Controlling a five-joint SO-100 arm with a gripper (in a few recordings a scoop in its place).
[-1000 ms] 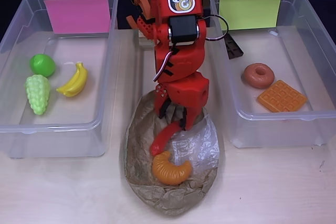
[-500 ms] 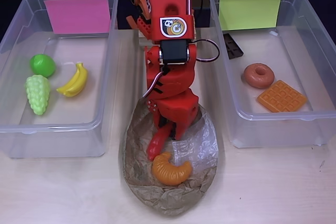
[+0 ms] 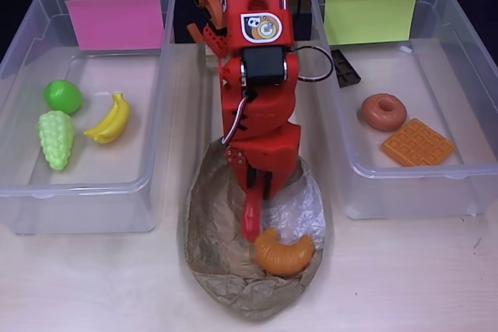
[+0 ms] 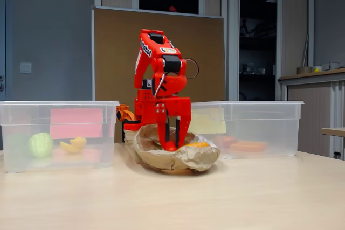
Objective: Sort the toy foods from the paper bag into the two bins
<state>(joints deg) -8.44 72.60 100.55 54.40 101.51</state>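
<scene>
Down inside the paper bag (image 3: 210, 246) on the pale wood desk (image 3: 405, 277) – claw (image 3: 253, 196) pinching the red chili (image 3: 250, 219), beside the orange croissant (image 3: 284, 253) – brown board, dim office behind.

1. Two clear rectangular plastic bins: one with a pink paper label (image 3: 85, 106), one with a yellow-green label (image 3: 412, 99).
2. One crumpled brown paper bag (image 3: 210, 246).
3. Eight glossy plastic toy foods, one of each kind:
   - green ball (image 3: 62, 96)
   - pale-green grapes (image 3: 56, 138)
   - yellow banana (image 3: 110, 119)
   - brown donut (image 3: 382, 111)
   - orange waffle (image 3: 417, 142)
   - dark chocolate bar (image 3: 345, 68)
   - red chili (image 3: 250, 218)
   - orange croissant (image 3: 284, 252)
</scene>
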